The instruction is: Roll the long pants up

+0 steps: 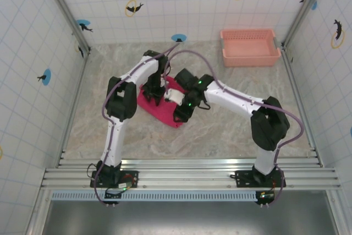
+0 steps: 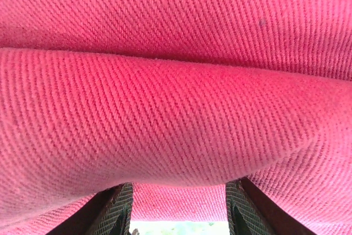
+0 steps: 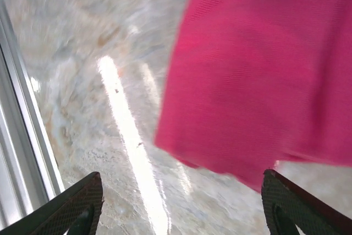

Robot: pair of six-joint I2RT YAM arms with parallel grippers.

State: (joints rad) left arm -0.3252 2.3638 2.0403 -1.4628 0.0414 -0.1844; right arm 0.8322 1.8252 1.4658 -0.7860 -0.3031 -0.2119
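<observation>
The long pants (image 1: 165,109) lie bunched in a compact magenta-red bundle at the middle of the table. My left gripper (image 1: 155,96) stands down on the bundle's upper part. In the left wrist view a thick fold of the pants (image 2: 176,114) bulges over and between the dark fingers (image 2: 118,213), and the gripper (image 2: 179,205) is part open. My right gripper (image 1: 180,115) hovers at the bundle's lower right corner. Its jaws are wide open with nothing between them (image 3: 181,196); the edge of the pants (image 3: 258,81) lies just beyond the fingertips.
A pale pink plastic basket (image 1: 250,48) stands at the back right by the wall. Tiled walls enclose the marbled table (image 1: 231,136) on three sides. A metal rail (image 1: 187,171) runs along the near edge, and it also appears as the rail (image 3: 22,136) left of my right gripper.
</observation>
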